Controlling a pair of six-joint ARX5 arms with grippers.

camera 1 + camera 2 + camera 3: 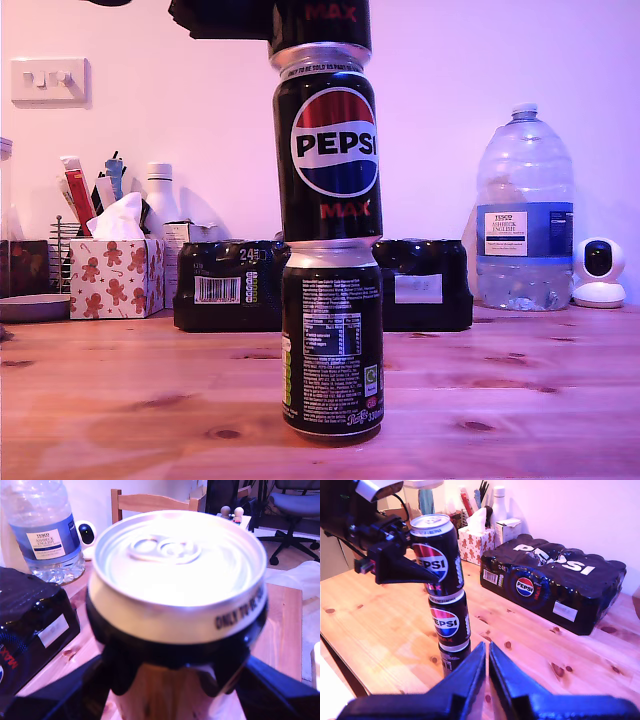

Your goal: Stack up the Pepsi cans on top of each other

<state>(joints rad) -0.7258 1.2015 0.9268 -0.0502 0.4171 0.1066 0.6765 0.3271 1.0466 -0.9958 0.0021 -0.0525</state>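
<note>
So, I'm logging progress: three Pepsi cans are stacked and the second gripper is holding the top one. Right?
Not quite: my first gripper holds the top can, as the second wrist view shows. My second gripper is shut on nothing, away from the stack. The three cans are stacked.

Black, seemingly wedge-shaped gripper fingers

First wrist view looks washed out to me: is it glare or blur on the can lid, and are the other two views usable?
First wrist view: the top can fills the frame, its lid blown out by glare and soft at this range. Exterior view: sharp, pink-tinted, but the top can is cut off. Second wrist view: clear on all three cans, my first gripper on the top one.
</note>
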